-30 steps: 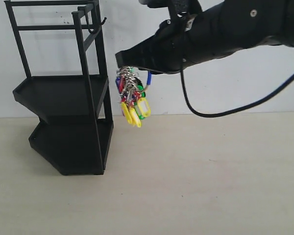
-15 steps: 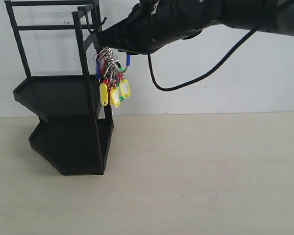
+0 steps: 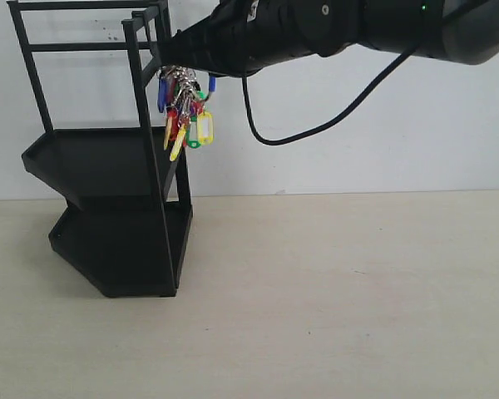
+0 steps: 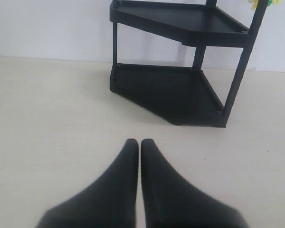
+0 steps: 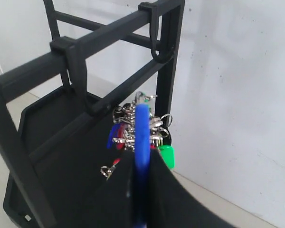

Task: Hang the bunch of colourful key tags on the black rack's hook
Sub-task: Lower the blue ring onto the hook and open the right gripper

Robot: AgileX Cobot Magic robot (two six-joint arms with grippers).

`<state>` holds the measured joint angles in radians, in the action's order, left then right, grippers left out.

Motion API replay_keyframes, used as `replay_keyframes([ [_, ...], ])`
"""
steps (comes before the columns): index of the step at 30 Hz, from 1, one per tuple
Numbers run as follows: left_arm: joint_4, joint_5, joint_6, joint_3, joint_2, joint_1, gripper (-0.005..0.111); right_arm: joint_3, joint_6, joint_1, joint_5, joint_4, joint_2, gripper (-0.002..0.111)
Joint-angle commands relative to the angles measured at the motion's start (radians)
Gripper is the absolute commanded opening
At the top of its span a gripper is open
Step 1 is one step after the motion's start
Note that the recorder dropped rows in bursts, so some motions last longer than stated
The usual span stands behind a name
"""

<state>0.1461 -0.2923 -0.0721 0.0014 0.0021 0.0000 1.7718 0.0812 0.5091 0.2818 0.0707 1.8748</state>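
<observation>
The colourful key tag bunch dangles beside the front post of the black rack, just under its top frame. My right gripper is shut on the bunch's blue-sleeved loop, and its tip is against the rack's top corner. In the right wrist view the tags and rings hang past the fingertips, below and short of the thin black hook on the top bar. A second hook sits further along that bar. In the exterior view the arm hides the hook. My left gripper is shut and empty, low over the table.
The rack's two angular trays face the left gripper, with the lower tray resting on the pale table. A white wall stands behind. A black cable loops down from the right arm.
The right gripper has carried the bunch up and to the left, from open air beside the rack to the rack's top corner. The tags swing under it.
</observation>
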Motion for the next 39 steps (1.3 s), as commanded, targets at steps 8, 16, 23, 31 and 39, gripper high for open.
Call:
replay_keyframes([
  [8,-0.005,0.008,-0.003,-0.001,-0.002,-0.001,0.004,0.014,-0.059,0.057,-0.083,0.016,0.002,0.0],
  [16,-0.005,0.008,-0.003,-0.001,-0.002,-0.001,0.004,0.014,-0.061,0.057,-0.07,0.016,0.002,0.0],
  [23,-0.005,0.008,-0.003,-0.001,-0.002,-0.001,0.004,0.014,-0.058,0.057,-0.059,0.016,0.014,0.0],
  [31,-0.005,0.008,-0.003,-0.001,-0.002,-0.001,0.004,0.014,-0.058,0.057,-0.076,0.016,0.025,0.0],
  [39,-0.005,0.008,-0.003,-0.001,-0.002,-0.001,0.004,0.014,-0.072,0.057,-0.08,0.016,0.025,0.066],
])
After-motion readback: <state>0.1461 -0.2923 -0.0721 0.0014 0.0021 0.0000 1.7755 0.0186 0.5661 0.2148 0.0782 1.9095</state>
